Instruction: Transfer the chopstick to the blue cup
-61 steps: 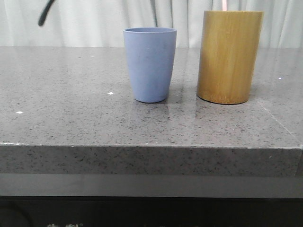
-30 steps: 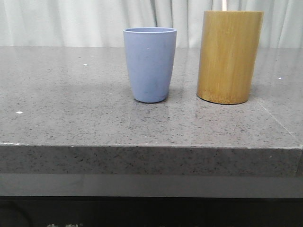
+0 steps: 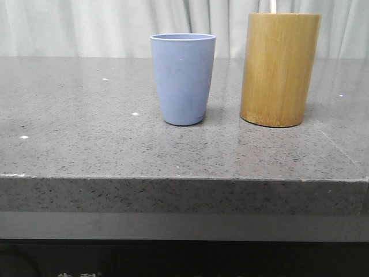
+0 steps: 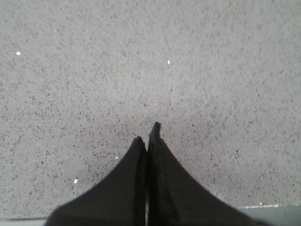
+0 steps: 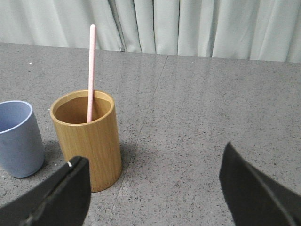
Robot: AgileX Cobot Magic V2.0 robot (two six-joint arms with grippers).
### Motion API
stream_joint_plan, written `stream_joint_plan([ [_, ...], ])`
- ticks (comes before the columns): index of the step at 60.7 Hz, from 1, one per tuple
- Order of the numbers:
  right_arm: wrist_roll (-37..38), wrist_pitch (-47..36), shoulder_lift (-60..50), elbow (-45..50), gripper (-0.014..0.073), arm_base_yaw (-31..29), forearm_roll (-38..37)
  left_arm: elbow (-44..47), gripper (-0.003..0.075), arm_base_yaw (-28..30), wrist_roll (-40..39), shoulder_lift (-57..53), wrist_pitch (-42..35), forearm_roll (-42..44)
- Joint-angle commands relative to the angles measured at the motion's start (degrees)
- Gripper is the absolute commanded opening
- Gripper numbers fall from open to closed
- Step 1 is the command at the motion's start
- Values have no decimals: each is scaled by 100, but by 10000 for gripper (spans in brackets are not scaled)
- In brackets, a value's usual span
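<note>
Chopstick stands inside the holder, leaning on its far inner wall, upper half projecting well above the rim; in the front view just a short pink tip at the top edge of frame. Cup sits mid-frame on the table, just left of the holder, a small gap between them, mouth up, apparently empty. Judged: the stick is light, stiff, smooth and thin, so likely to pivot or slip in a loose pinch; best taken on the exposed shaft above the rim, then lifted straight up to clear the holder wall. Right gripper has jaws spread wide, empty, lower frame, well short of the holder. Left gripper has fingers pressed together, holding nothing, over bare table. Obstacles: holder rim, and the cup standing close by.
</note>
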Motion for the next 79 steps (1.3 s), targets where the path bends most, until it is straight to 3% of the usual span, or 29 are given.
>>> stream_joint_plan([
  [1,4,-446,65,-218,580,5,25,566,-19,32,-83,-785,-1144,-114],
  [15,4,-446,65,-218,580,5,25,2208,-19,32,-83,-2618,-2369,-162],
  [37,4,-451,104,-218,580,5,206,3719,-19,32,-83,-4814,-3087,-284],
  [55,4,-906,1253,-644,580,82,379,3913,-19,32,-83,-5034,-3123,-284],
  [79,4,-1647,4047,-2581,580,1418,388,3913,-19,32,-83,-5034,-3123,-284],
])
